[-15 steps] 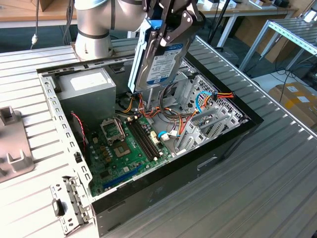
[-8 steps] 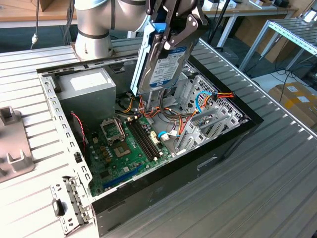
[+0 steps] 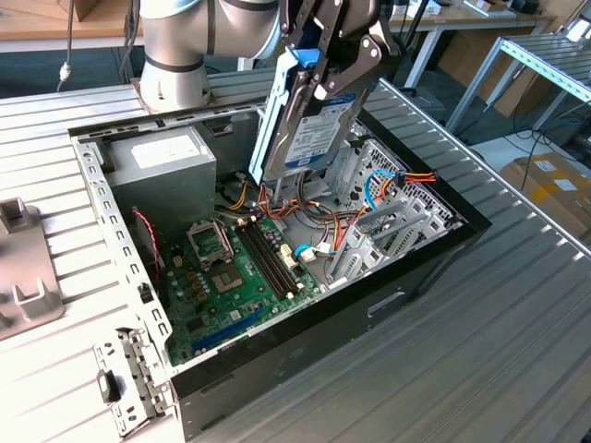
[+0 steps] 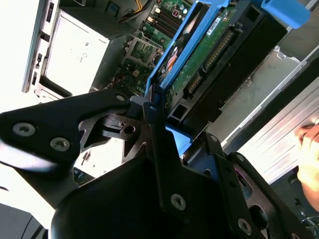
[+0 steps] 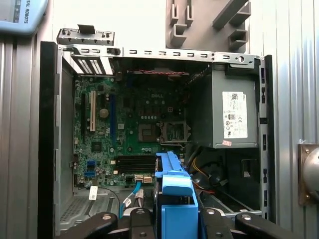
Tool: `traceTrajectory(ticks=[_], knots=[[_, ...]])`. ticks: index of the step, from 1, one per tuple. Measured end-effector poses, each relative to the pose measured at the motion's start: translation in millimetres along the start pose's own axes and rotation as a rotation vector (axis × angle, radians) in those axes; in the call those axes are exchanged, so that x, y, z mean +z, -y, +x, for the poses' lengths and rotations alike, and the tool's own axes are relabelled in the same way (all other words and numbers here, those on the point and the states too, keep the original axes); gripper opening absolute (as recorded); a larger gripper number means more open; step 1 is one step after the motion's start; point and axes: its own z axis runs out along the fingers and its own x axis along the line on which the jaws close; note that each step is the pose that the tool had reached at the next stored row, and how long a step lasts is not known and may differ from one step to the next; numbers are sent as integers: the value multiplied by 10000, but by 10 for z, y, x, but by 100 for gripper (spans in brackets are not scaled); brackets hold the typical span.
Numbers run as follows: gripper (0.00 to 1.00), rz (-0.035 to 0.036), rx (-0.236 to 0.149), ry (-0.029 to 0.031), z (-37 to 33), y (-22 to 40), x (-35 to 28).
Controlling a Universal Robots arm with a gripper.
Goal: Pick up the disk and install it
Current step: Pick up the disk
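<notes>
One disk (image 3: 309,120) hung pinched in the claw (image 3: 334,72) in the exterior view. Its long axis was steeply tilted, the lower end over the open case (image 3: 102,212), with the bare-metal drive cage (image 3: 388,221) just toward the exterior view's right. In the second wrist view, matte black fingers (image 4: 154,127) clamped its glossy blue plastic rail beside the green circuit underside. In the first wrist view, the blue tab sat between the fingers, the motherboard (image 5: 129,124) beyond it.

End effector (image 3: 325,72) high, tilted downward, clamped on the disk (image 3: 312,134).
</notes>
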Motion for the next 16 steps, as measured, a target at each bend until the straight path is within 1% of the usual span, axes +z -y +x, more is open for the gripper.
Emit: traceTrajectory(ticks=[5, 7, 9, 11, 16], knots=[[37, 0, 0, 11, 54, 9, -8], [37, -1, 0, 18, 87, 15, -12], [37, 0, -1, 21, 105, 18, -15], [37, -1, -1, 29, 142, 23, -20], [37, 0, -2, 42, 198, 31, -27]])
